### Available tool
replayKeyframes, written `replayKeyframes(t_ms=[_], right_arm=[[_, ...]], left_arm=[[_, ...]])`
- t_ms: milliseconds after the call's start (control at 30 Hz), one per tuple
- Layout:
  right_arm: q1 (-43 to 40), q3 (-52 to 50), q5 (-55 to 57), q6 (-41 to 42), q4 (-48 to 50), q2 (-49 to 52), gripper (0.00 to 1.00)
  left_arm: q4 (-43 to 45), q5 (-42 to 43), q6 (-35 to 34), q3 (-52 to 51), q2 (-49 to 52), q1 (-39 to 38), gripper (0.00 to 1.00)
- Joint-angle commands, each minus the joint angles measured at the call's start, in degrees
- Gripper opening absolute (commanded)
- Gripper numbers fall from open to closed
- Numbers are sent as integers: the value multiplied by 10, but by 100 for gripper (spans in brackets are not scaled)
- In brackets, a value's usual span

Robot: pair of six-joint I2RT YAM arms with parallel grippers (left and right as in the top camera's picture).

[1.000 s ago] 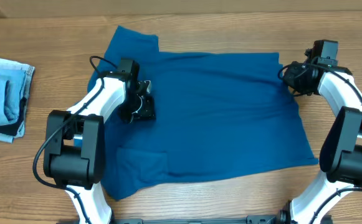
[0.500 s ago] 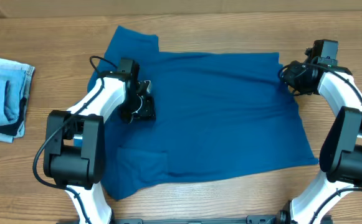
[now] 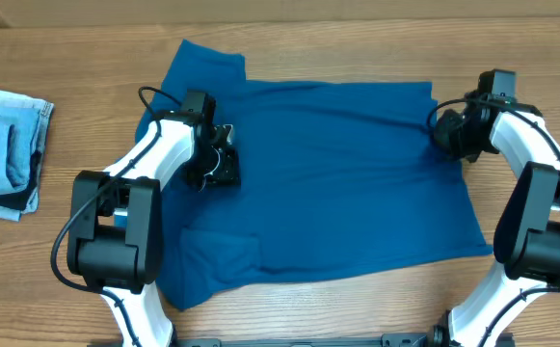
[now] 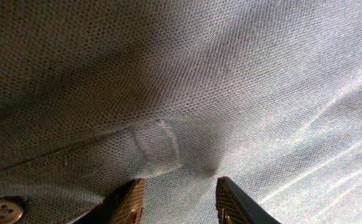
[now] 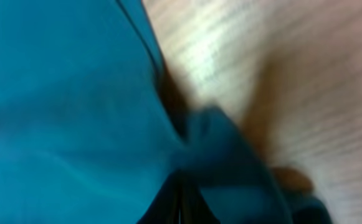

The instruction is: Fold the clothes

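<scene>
Wood worktop (image 3: 357, 39) carried the teal shirt (image 3: 328, 183), spread mostly flat across the middle. One sleeve ran up at far left, the near-left corner was already turned over on itself, and the near hem sat close to the front edge. A pale denim stack (image 3: 5, 149) lay well apart at far left, not part of this. Left pincer (image 3: 224, 166) was down on the shirt's left-centre. In its wrist view the left pincer (image 4: 177, 190) had its jaws apart, pressed onto the knit with a small pleat rising between them, right by the placket end and a button (image 4: 3, 210). Right pincer (image 3: 450, 135) was at the shirt's far-right edge. Its wrist view was blurred: the right pincer (image 5: 181, 186) showed a wad of cloth at the tip beside bare wood, so I couldn't tell whether the jaws were clamped. My read is a pick-up before a fold, only the right working at the cloth. To do it well, close the left on that pleat only once it's a real ridge, and steer clear of the button. Confirm the right has the hem and not just a wrinkle. Lift both together and low, keeping the cloth taut between them.
</scene>
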Motion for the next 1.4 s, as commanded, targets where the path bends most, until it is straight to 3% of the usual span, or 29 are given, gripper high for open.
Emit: replayKeyframes(t_ms=[0,100,200,267,367,700,1067,1367], right_arm=[[3,0,6,48,-61,-37,4],[3,0,38,61,-64,-38,4],[0,1,16,14,34,-53,5],[-3,1,-34,0,109,-61,24],[-5,0,-69,0,191,-49,32],[-17,1,-67,5,341,71,32],[-5,0,-71,5,340,110,38],[-6,3,-148,0,353,121,33]], left_arm=[[6,-21,13,4,8,-1,42],[6,-21,13,4,8,-1,42],[5,-21,13,4,8,-1,42],[3,-21,13,4,8,-1,42],[7,-21,12,4,8,-1,43],[2,-18,12,4,8,-1,43],[2,-19,12,4,8,-1,43],[2,-19,12,4,8,-1,43]])
